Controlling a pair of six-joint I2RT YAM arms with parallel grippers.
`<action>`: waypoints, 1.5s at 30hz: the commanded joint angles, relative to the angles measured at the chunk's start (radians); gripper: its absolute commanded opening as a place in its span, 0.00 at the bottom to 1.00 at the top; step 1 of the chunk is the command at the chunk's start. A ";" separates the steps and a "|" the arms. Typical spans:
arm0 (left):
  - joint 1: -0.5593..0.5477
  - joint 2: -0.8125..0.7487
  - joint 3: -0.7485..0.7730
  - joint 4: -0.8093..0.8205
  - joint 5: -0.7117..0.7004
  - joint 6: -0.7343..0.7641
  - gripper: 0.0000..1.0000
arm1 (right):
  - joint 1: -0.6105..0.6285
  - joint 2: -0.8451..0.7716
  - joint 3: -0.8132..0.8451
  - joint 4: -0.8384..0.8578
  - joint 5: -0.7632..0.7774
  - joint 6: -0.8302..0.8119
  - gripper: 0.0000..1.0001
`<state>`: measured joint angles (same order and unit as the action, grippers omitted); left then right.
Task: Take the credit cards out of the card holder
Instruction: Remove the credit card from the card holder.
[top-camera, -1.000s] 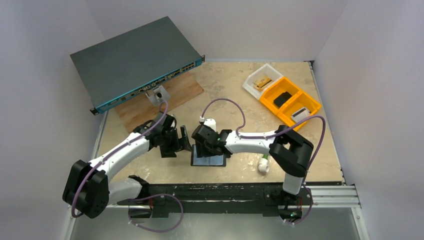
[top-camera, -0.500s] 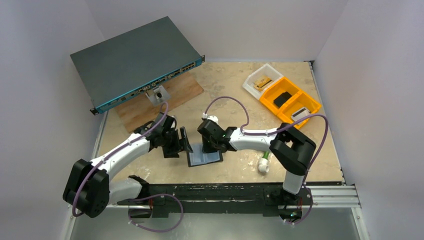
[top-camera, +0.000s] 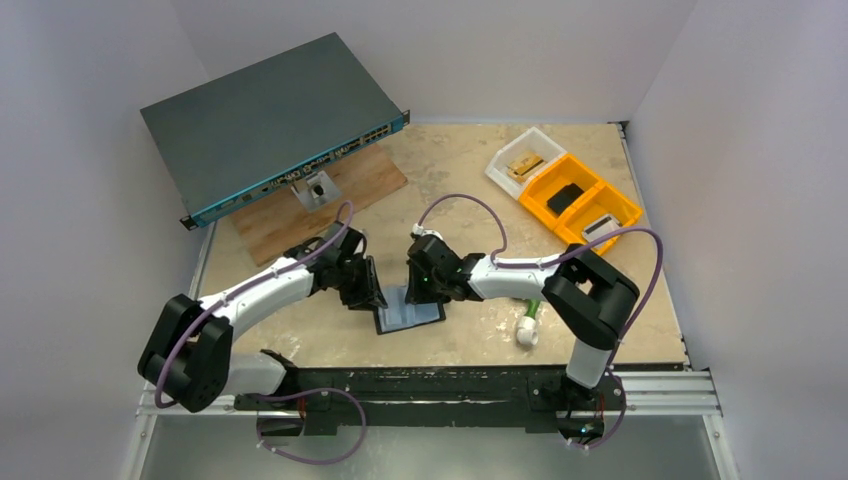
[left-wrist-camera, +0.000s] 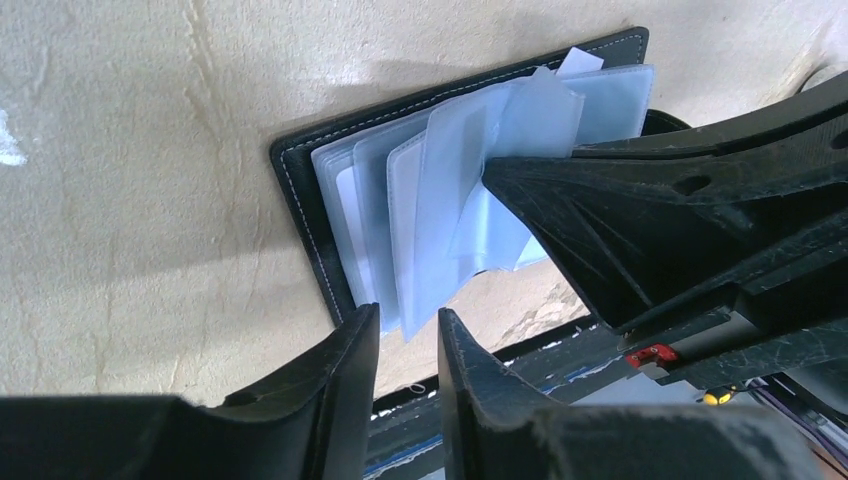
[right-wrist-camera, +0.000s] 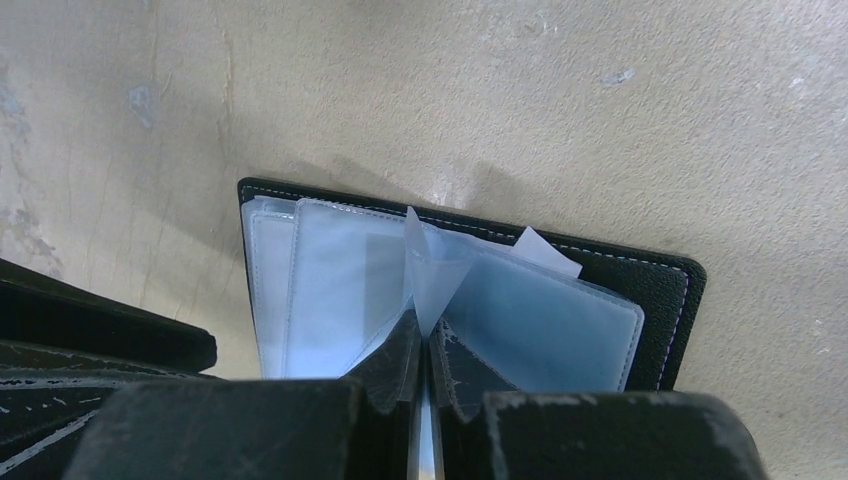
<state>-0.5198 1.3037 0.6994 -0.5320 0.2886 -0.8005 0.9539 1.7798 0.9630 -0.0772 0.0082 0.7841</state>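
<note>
1. Contact is new in the top view. The card holder (top-camera: 383, 324) lies open on the table (top-camera: 470, 170) with the clear plastic sleeves fanned across it. A second ago the left gripper (top-camera: 368, 288) stood off to the left with its jaws wide. It has now swung in to the holder's left edge. The right gripper (top-camera: 418, 288) has settled onto the fan, and the holder has skewed slightly.
2. In the left wrist view the left jaws have narrowed to a slim gap but are not closed. The lower edge of one pale leaf sits between the tips, and nothing is gripped. The right gripper's black fingers reach in from the right.
3. In the right wrist view the right jaws are shut on a lifted plastic sleeve, which stands up out of the fan. Some of the other sleeves stand partly raised in the holder. Extraction looks to be only beginning, with no card out yet. The pinched leaf is a sleeve, not a bare card. Pulling may drag the whole holder unless the left gripper steadies it.
</note>
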 joint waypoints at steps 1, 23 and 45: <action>-0.014 0.016 0.054 0.038 0.003 0.018 0.25 | -0.006 0.026 -0.037 -0.003 0.002 -0.015 0.00; -0.020 0.145 0.087 0.082 -0.023 0.041 0.19 | -0.012 0.031 -0.059 0.005 -0.004 -0.005 0.00; -0.042 0.235 0.061 0.212 0.069 -0.009 0.21 | -0.017 0.036 -0.048 0.013 -0.026 -0.010 0.00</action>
<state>-0.5545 1.5185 0.7631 -0.3824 0.3256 -0.7853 0.9401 1.7790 0.9405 -0.0334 -0.0307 0.7906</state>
